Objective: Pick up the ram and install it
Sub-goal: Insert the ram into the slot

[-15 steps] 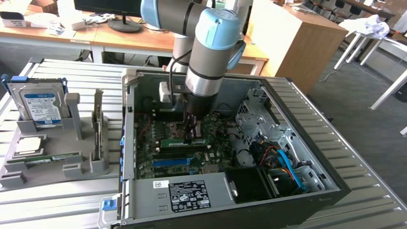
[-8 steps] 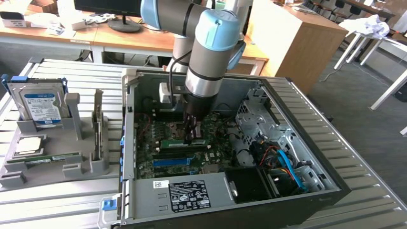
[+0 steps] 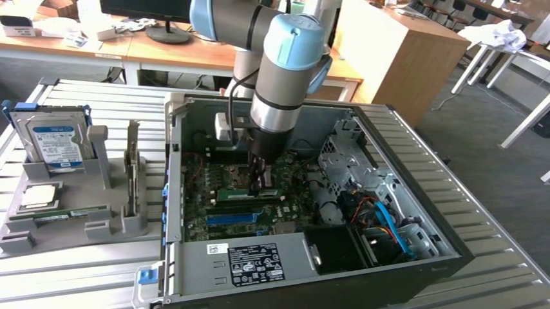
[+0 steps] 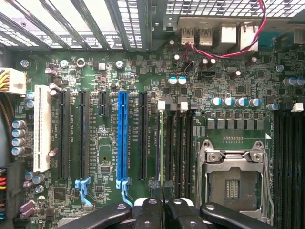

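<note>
My gripper (image 3: 259, 183) reaches down into the open computer case, just over the motherboard. The ram (image 3: 265, 192) shows as a short green strip at the fingertips, level with the memory slots. In the wrist view the ram (image 4: 161, 143) appears edge-on as a thin pale green line. It runs along a memory slot beside the empty processor socket (image 4: 233, 176). The gripper (image 4: 162, 192) is shut on its middle. I cannot tell whether the stick sits fully down in the slot.
A grey holder (image 3: 120, 225) at the exterior view's left carries a hard drive (image 3: 58, 143), a square processor chip (image 3: 38, 196) and another green stick (image 3: 64, 214). Case walls (image 3: 176, 161), a drive cage (image 3: 344, 151) and cables (image 3: 382, 215) surround the motherboard. A blue slot (image 4: 122, 138) lies nearby.
</note>
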### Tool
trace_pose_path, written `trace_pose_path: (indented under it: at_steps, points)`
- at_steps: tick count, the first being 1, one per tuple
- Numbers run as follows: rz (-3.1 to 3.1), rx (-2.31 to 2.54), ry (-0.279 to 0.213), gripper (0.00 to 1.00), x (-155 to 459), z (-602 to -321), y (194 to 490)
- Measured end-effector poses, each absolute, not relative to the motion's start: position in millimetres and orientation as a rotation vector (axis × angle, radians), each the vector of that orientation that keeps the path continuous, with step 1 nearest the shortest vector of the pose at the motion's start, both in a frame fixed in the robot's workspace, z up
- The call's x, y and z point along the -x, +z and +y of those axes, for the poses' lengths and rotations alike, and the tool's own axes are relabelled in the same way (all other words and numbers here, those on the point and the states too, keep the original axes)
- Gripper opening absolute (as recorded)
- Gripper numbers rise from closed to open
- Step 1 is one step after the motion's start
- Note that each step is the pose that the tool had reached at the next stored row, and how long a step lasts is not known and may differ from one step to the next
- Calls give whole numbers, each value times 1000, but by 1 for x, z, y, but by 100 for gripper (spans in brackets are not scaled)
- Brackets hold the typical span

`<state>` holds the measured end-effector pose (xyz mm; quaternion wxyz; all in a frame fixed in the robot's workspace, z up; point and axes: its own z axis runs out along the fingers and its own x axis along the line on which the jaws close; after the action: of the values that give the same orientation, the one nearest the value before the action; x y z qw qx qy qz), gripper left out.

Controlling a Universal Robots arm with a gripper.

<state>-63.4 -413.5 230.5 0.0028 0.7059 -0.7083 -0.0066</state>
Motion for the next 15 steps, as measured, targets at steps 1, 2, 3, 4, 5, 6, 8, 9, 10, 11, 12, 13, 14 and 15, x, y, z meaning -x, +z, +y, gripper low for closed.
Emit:
trace_pose_path:
  at_steps: [1,2,3,4,5,6,8,9,10,11,12,13,14,15]
  points:
    - [-2221,-2214,-21,12,63,-414,230]
    - [-2221,-2214,-21,12,63,-414,230]
    - [-2221,-2213,-21,12,63,-414,230]
    - [-2221,-2213,-20,12,63,-414,230]
    - [-2221,-2213,-21,12,63,-414,229]
    - [-2221,-2214,-21,12,63,-414,229]
    - [-2221,-2214,-21,12,63,-414,228]
    - [-2221,-2213,-20,12,63,-414,228]
    - [-2221,-2213,-20,12,63,-414,228]
    - [-2221,-2213,-20,12,63,-414,228]
    - [-2221,-2213,-20,12,63,-414,227]
    - [-2221,-2213,-20,12,63,-414,227]
    - [-2221,-2213,-20,12,63,-414,227]
    - [-2221,-2213,-20,12,63,-414,226]
